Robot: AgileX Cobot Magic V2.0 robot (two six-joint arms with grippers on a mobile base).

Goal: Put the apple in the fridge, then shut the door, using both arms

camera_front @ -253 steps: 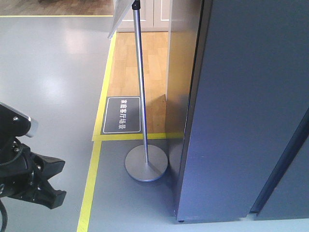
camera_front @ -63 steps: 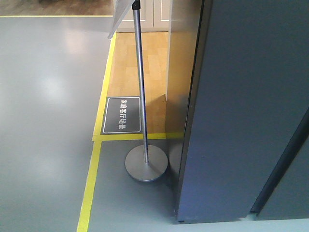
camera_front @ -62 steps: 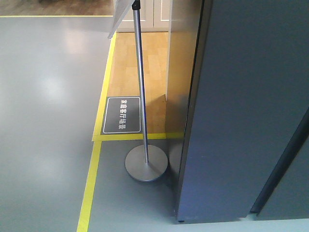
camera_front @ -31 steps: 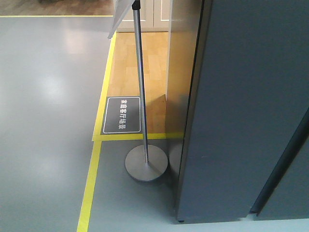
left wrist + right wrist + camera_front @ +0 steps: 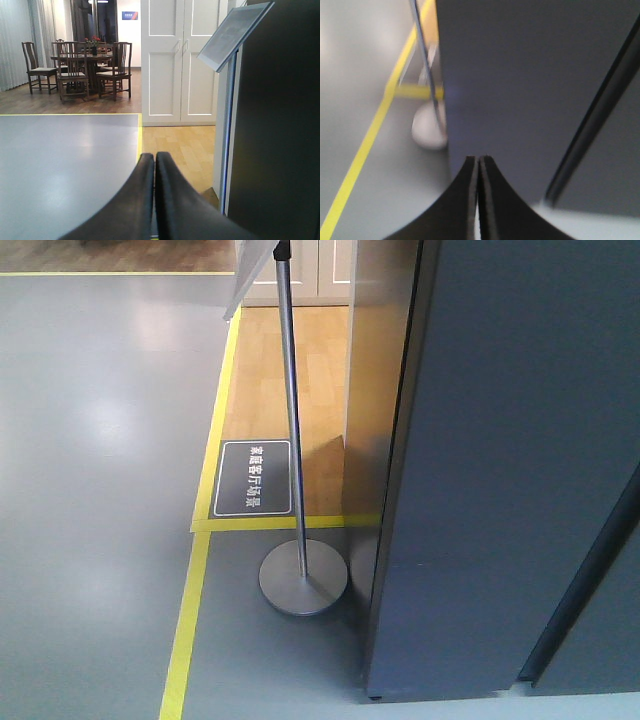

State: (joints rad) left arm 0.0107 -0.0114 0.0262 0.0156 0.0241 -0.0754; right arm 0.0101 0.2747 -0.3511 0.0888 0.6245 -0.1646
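Both end effectors — left, right — are pressed together, empty. No apple shows anywhere, and the fridge stands door-closed. Risk: the sign stand just beside it — a swinging arm could topple it.

The fridge runs off the frame's top and right; the right wrist view is blurred.

Grey floor, sign stand, fridge
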